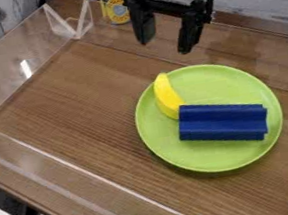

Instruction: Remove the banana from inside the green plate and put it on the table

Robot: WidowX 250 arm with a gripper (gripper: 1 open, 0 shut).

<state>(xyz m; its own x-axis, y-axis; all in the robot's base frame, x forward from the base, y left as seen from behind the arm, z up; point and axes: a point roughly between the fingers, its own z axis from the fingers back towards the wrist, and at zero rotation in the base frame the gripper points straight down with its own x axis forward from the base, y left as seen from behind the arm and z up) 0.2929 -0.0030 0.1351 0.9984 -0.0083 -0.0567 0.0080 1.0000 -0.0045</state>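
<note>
Right now my jaws point(168, 31) stand wide open, the two dark fingers spread well apart, and there is nothing between them that I have hold of. I hang above the tabletop point(72, 104), beyond the far rim of the green plate point(215, 82), touching neither the plate nor anything in it. My body is matte black, angular and jointed, with chunky blocks and narrow gaps showing between the parts.

The banana point(167, 95) lies inside the plate, near the rim on the left of the view — a small, smooth, yellow curve with its narrow tip toward me. Its near end sits close beside a deep blue block point(223, 123), and from this angle I can't tell whether the two touch. The block is long and straight-edged, darker along its side than on its top, and it lies slantwise across the near part of the plate.

The plate itself is round, flat and lime green, with a low, softly raised rim and a plain, even surface. Under it runs the brown wood grain of the tabletop, streaked in warm, fine lines. Clear walls point(103, 196) edge the wood, catching pale reflections — and behind me, at the far side, stands a can point(114, 5) with a yellowish pattern.
</note>
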